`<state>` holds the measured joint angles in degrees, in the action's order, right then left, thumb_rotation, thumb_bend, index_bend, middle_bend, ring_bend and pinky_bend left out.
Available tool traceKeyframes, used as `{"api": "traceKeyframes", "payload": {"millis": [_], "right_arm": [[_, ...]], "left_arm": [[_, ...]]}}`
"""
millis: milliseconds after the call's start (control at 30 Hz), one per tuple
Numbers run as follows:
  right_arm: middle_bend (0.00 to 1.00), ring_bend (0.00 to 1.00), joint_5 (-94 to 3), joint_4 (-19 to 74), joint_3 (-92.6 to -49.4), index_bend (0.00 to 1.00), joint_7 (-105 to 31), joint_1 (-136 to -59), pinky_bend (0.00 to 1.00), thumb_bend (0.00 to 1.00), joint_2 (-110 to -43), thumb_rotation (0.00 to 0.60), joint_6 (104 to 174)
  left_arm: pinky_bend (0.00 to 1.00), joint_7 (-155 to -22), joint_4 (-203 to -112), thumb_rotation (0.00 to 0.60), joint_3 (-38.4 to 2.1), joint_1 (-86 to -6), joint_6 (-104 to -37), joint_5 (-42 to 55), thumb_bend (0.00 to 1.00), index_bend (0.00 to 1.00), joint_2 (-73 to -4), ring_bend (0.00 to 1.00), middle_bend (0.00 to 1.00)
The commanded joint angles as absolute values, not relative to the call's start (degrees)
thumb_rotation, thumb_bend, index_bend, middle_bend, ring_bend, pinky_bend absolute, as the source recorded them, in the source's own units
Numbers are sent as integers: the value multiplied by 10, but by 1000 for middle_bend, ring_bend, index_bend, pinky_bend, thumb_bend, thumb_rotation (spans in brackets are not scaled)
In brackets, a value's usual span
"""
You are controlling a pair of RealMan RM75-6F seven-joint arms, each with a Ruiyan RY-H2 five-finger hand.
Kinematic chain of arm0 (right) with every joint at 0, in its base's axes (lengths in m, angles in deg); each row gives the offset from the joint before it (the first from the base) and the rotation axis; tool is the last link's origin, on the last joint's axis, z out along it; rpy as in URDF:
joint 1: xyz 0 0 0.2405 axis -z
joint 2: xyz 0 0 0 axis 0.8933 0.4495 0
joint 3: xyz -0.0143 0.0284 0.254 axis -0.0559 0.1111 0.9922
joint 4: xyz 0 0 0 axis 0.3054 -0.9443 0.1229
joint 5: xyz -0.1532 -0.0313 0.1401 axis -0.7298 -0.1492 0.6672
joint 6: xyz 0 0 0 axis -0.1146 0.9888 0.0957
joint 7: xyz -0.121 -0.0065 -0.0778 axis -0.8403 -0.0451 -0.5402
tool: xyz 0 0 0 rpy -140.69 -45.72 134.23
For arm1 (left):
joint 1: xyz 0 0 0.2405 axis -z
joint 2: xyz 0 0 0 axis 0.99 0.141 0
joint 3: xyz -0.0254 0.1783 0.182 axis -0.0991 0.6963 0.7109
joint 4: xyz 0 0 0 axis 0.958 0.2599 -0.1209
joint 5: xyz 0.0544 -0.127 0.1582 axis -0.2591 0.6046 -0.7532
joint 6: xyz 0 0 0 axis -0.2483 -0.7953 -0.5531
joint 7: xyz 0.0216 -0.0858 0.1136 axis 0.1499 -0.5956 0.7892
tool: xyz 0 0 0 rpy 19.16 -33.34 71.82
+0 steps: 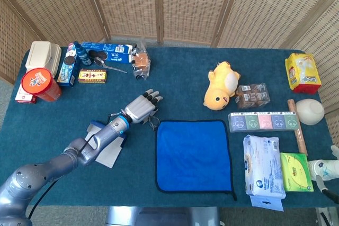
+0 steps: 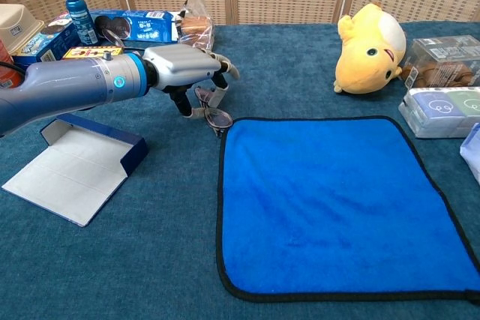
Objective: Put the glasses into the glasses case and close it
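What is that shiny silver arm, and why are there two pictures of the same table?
It is a robot's arm with a hand on the end. The robot has two cameras: one on its head looking down at the whole table, one on its chest looking closer. The left hand is over the glasses, its fingers curling down around them; I cannot tell if it grips them yet. Beside it lies the open case, where the glasses should go. Also on the table are a blue cloth, a yellow plush toy and snack boxes. The right hand just peeks in at the head picture's edge.
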<state>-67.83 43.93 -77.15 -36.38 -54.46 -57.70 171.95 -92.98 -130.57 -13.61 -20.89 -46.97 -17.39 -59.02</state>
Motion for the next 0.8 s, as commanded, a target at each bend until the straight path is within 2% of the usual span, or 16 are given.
{"api": "traceKeyframes", "payload": {"millis": [33,267,433,667,800], "right_arm": [[263,314,-681,439,-771,140,-364,-544,379,280,-577,600,1722],[263,315,-685,439,-771,141,-365,-543,379,274,-578,600,1726],[263,315,-687,439,-769,140,-366,-544,379,272,-578,600,1728],[263,315,-692,441,-767,140,-367,-548,379,272,-578,600,1727],[263,315,-696,441,-765,141,-370,-558,379,272,-579,600,1717]], "left_arm": [[59,-927,-1311,600,-137,-212,-472,-171,409,657,-587,0,188],[68,-925,-1334,600,-144,-218,-481,-162,410,739,-571,16,248],[70,-923,-1362,600,-151,-225,-489,-154,409,722,-549,14,238],[70,-903,-1443,600,-158,-248,-513,-139,409,709,-487,9,212],[69,-884,-1531,600,-161,-279,-536,-115,406,708,-430,7,205]]}}
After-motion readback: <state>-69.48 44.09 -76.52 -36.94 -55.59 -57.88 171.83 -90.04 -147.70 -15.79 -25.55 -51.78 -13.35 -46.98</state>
